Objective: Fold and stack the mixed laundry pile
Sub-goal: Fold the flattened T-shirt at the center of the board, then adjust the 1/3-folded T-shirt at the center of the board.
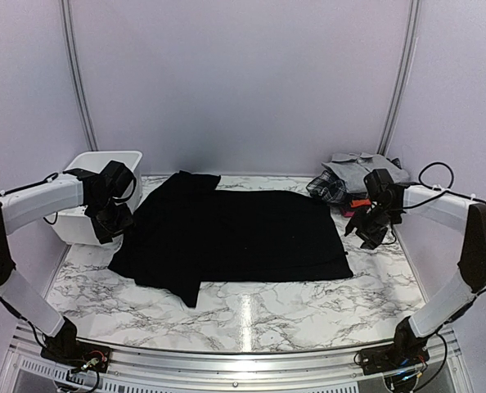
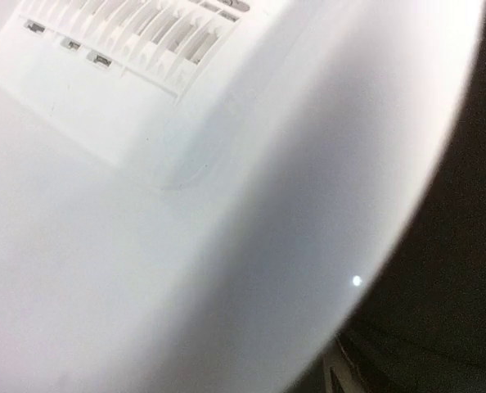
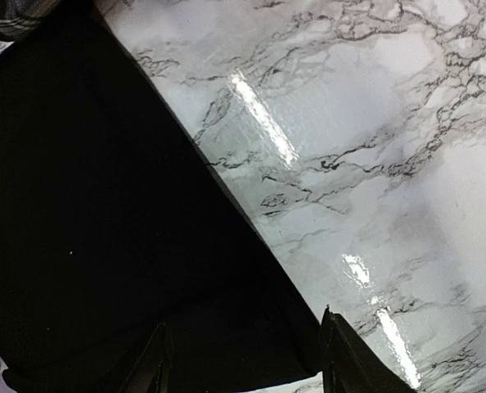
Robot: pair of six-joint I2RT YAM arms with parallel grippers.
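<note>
Near strip of table (image 1: pixel 251 315): bare, room to swing. Mid-table: black cloth (image 1: pixel 243 233) spread flat, near-left corner rumpled. My right tool (image 3: pixel 247 360) spread, pinching nothing, over cloth's right edge. My left tool (image 1: pixel 112 219) by left edge, just beside basket (image 1: pixel 104 157); spread. Judged step: first fold; next, pinch both edges. Far right corner: grey shirt (image 1: pixel 362 168), plaid piece (image 1: pixel 326 188), red-pink piece (image 1: pixel 357 203) heaped.

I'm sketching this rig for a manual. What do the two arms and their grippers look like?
The left arm and right arm have white link shells with black joints and black bases. The left gripper and right gripper are all black, with flat tapered fingers. Thin black cables loop along each forearm.
</note>
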